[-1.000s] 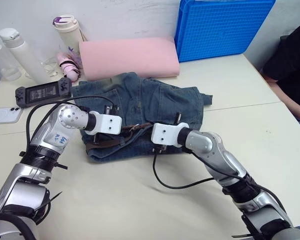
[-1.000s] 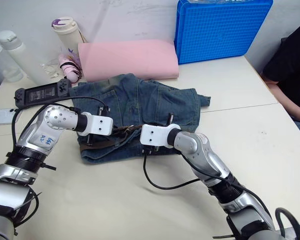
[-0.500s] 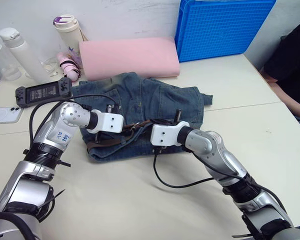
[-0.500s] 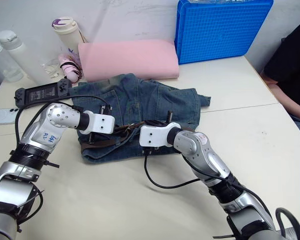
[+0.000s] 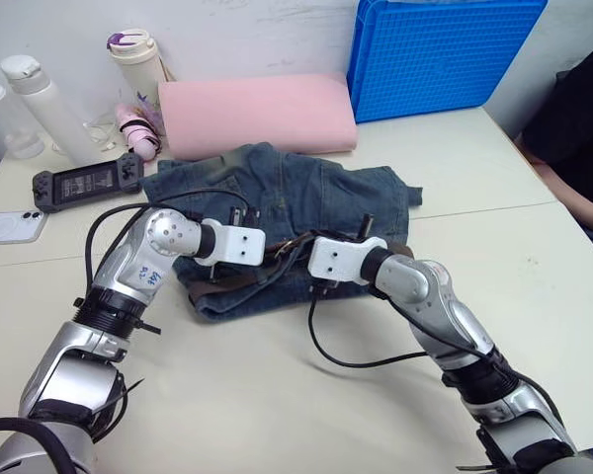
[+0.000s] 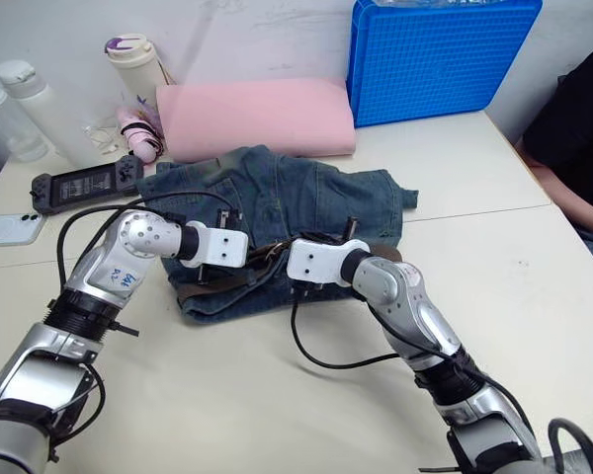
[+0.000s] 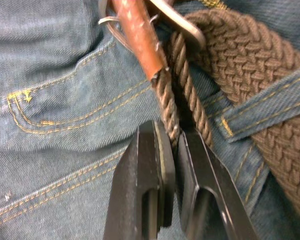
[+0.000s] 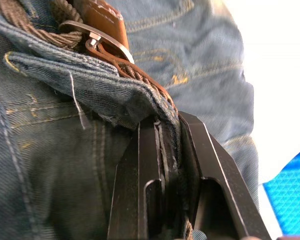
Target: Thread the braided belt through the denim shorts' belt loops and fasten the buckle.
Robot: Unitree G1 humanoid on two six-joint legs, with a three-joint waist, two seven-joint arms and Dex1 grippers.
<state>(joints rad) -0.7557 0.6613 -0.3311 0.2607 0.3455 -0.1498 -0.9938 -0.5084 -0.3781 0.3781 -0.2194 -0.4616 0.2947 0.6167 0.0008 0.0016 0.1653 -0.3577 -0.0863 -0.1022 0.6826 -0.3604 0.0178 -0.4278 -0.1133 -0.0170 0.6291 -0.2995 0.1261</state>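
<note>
Left gripper: I see it clenched on the dark-brown braided belt, below silver buckle.
Right gripper: clamped on faded blue denim shorts waistband with belt.

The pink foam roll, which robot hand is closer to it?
Left. The left gripper sits on the denim shorts more directly below the pink foam roll; the right gripper is farther right.

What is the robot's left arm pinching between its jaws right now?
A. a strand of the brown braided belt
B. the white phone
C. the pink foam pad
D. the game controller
A: the left wrist view shows the left gripper shut on a thin end strand of the braided belt, lying over the denim shorts.
</note>
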